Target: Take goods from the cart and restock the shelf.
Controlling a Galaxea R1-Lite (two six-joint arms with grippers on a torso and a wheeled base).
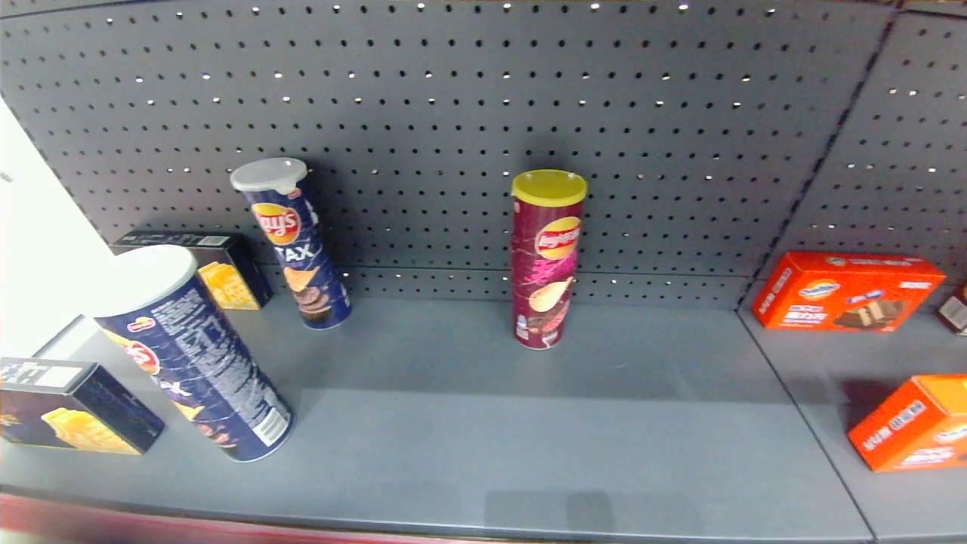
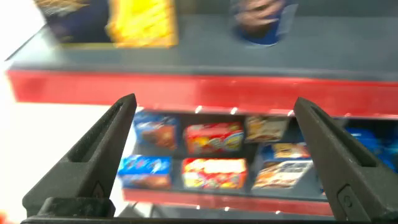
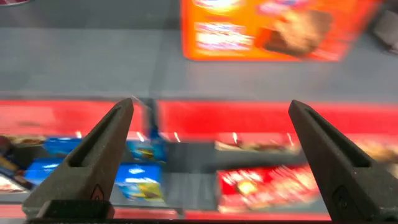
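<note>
the left gripper and the right gripper hung spread wide and empty before the red edge of the shelf. on it, a blue chip can stood front left; farther back, a maroon chip can stood upright by the pegboard.

The grey shelf has a perforated back panel and a red front edge. On its wide section, a maroon chip can with a yellow lid stands near the back. The rear blue chip can stands well to its left, and the front blue chip can stands nearer the edge. At the far left lie the rear dark box and the front dark box. On the right section lie the rear orange box and the front orange box.
</note>
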